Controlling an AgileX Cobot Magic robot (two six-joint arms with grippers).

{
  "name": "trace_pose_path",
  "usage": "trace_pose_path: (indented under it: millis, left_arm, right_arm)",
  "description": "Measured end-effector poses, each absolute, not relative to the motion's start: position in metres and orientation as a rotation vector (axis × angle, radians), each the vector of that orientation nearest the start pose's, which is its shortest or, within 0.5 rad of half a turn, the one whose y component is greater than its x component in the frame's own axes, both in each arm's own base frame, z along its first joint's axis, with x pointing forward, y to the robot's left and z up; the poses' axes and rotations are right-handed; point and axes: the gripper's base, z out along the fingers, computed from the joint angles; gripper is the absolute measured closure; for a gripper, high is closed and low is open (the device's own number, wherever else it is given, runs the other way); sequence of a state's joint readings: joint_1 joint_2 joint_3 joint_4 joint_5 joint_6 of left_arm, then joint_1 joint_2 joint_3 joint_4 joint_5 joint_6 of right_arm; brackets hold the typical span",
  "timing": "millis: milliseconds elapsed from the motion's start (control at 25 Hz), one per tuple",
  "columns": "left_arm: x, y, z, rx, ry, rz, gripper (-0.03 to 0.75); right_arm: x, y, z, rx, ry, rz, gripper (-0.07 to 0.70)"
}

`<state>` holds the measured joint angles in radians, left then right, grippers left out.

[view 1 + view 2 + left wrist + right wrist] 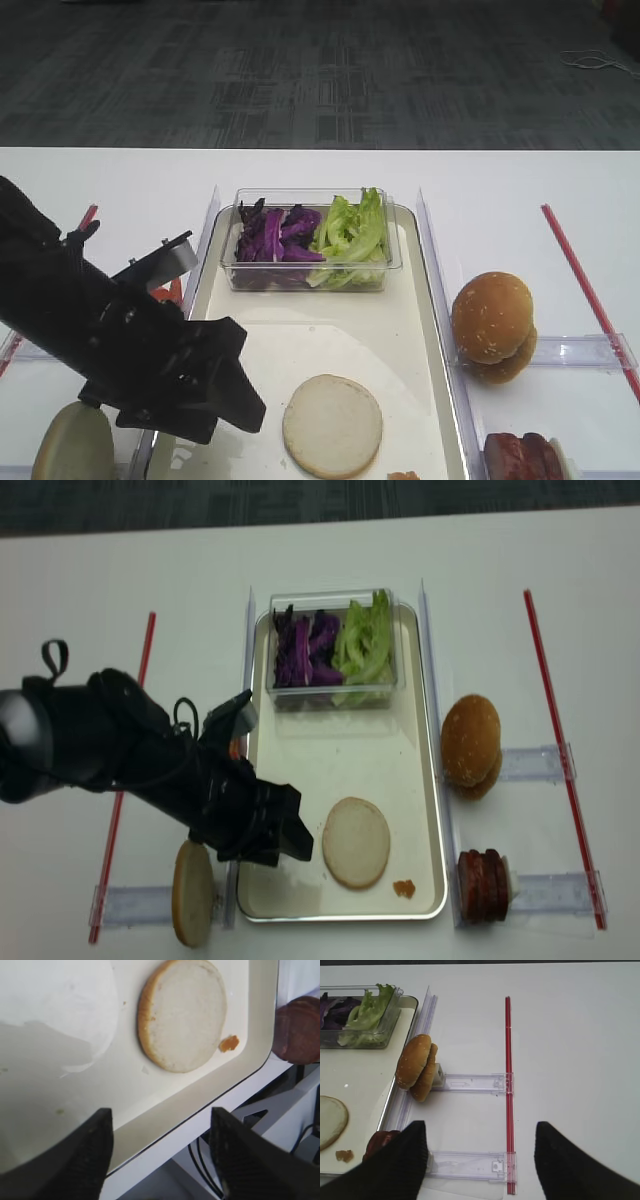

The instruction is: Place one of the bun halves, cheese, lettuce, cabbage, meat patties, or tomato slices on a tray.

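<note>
While left hand (290, 835) gapes empty, bun half (356, 841) lies on tray (400, 760).

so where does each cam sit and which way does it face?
Exterior high: in front, above the table, angled down at the tray; left arm shows.
Realsense high: nearly straight down on the tray; left arm shows.
Right wrist: low over the table's right side, facing the sesame bun; open right gripper shows.
Left wrist: above the tray's left edge; open left gripper shows.
All four see the bun half.
</note>
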<state>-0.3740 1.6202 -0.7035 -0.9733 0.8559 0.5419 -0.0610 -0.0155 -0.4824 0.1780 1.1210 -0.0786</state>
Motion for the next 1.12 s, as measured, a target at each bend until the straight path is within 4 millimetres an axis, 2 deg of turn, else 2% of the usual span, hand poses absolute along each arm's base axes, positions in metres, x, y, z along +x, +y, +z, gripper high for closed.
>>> trace_pose_path:
  millis: [120, 560, 960, 1120]
  left_arm:
    - [0.216, -0.142, 0.17, 0.344, 3.018, -1.003, 0.28]
    - [0.231, -0.143, 0.192, 0.407, 3.064, -0.901, 0.28]
    - [0.241, -0.132, 0.214, 0.505, 3.198, -0.599, 0.28]
    - [0.247, -0.129, 0.223, 0.51, 3.198, -0.507, 0.281]
  right_arm:
    - [-0.008, 0.015, 0.269, -0.033, 2.095, 0.131, 0.163]
    - [-0.008, 0.015, 0.269, -0.033, 2.095, 0.131, 0.163]
    - [-0.008, 0.015, 0.269, -0.033, 2.095, 0.131, 0.163]
    - [-0.008, 0.015, 0.269, -0.033, 2.095, 0.131, 0.163]
